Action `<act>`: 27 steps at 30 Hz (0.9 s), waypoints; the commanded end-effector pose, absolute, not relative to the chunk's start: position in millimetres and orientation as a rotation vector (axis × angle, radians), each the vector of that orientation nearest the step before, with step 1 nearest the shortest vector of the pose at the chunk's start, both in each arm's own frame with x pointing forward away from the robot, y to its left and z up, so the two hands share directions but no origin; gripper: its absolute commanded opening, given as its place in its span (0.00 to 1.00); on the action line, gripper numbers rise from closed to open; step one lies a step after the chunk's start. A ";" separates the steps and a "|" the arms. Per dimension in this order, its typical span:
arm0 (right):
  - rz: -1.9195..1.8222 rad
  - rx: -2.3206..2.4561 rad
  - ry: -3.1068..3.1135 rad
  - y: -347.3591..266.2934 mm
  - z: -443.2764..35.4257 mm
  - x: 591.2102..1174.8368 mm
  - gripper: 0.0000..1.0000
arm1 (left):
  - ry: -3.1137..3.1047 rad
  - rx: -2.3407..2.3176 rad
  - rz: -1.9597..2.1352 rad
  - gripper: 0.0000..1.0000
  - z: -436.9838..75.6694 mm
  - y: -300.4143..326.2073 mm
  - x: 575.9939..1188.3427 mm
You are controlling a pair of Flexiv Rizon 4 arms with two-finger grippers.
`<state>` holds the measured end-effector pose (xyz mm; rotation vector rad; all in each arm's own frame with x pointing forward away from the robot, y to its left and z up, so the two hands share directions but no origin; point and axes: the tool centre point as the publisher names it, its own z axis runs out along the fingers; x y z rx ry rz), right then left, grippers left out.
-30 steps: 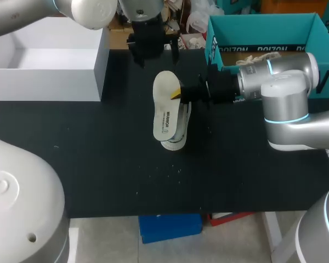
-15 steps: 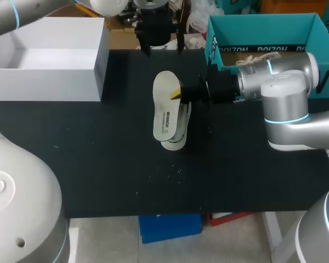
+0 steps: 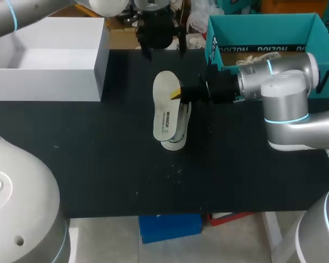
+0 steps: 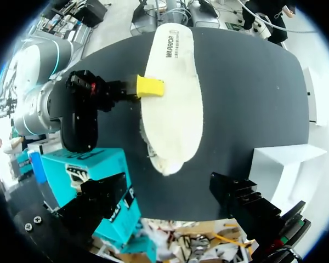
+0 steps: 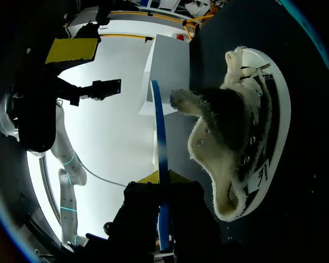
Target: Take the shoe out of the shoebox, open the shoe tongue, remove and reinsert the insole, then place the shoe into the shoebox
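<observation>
The white shoe (image 3: 174, 139) lies on the black table with its fleecy opening (image 5: 230, 126) facing my right gripper. The pale insole (image 3: 165, 107) is out of the shoe and held over it. My right gripper (image 3: 177, 93) is shut on the insole's edge, which shows edge-on as a blue line (image 5: 160, 159) between its yellow tips. In the left wrist view the insole (image 4: 172, 98) covers most of the shoe (image 4: 160, 161). My left gripper (image 3: 159, 34) hangs open over the table's far edge, well apart from the shoe, with nothing between its fingers (image 4: 101, 203).
The teal shoebox (image 3: 263, 24) stands open at the back right, behind my right arm. A white box (image 3: 49, 60) stands at the back left. Small crumbs dot the table in front of the shoe.
My left gripper has drawn back toward the far edge and a little to the right, staying open. The right gripper, insole and shoe have not moved.
</observation>
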<state>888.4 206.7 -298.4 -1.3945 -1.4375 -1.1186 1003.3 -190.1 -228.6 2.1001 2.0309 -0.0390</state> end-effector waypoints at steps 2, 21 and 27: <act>-1.116 -1.396 -1.438 207.6 -298.5 889.0 0.00 | 2.019 2.074 0.004 1.00 -223.1 -180.1 964.9; -1.116 -1.396 -1.438 207.6 -298.5 889.0 0.00 | 2.073 2.061 -0.039 1.00 -245.0 -173.0 848.2; -1.116 -1.396 -1.438 207.6 -298.5 889.0 0.00 | 2.110 2.053 -0.046 1.00 -252.2 -165.3 823.6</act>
